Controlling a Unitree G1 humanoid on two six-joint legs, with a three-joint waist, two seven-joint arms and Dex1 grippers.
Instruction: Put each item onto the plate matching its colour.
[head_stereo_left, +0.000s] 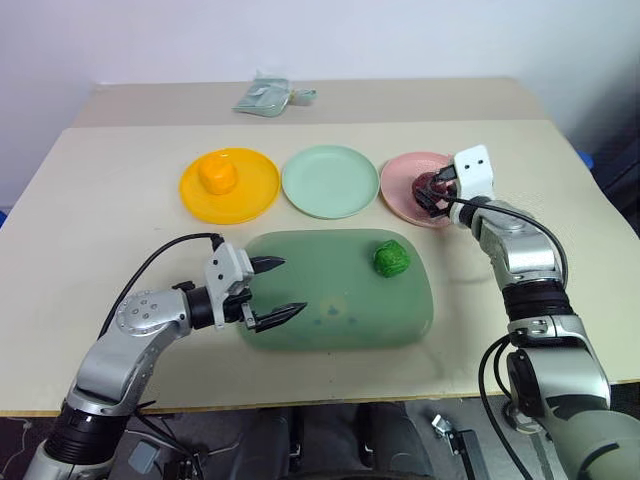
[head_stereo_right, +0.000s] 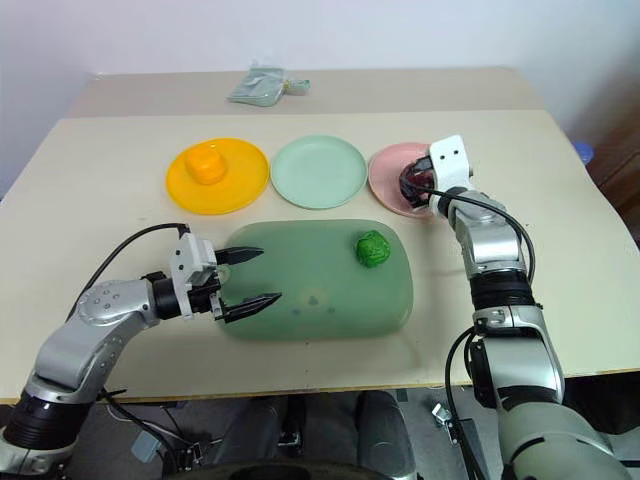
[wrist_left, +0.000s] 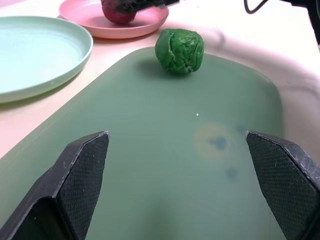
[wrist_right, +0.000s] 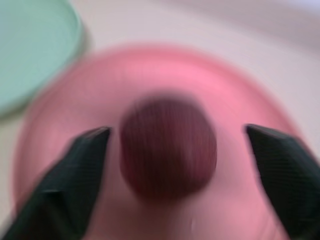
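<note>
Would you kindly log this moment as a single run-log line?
right pincer: open around maroon ball on pink plate | left pincer: open over tray | green ball: on tray | orange lump: on yellow plate

Both arms reach forward, left gripper (head_stereo_left: 275, 291) and right gripper (wrist_right: 175, 150) fingers spread.

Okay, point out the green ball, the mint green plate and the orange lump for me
green ball (head_stereo_left: 391, 258), left eye view, middle of its bumpy top.
mint green plate (head_stereo_left: 330, 181), left eye view, bare centre of the dish.
orange lump (head_stereo_left: 217, 177), left eye view, its upper face.
</note>
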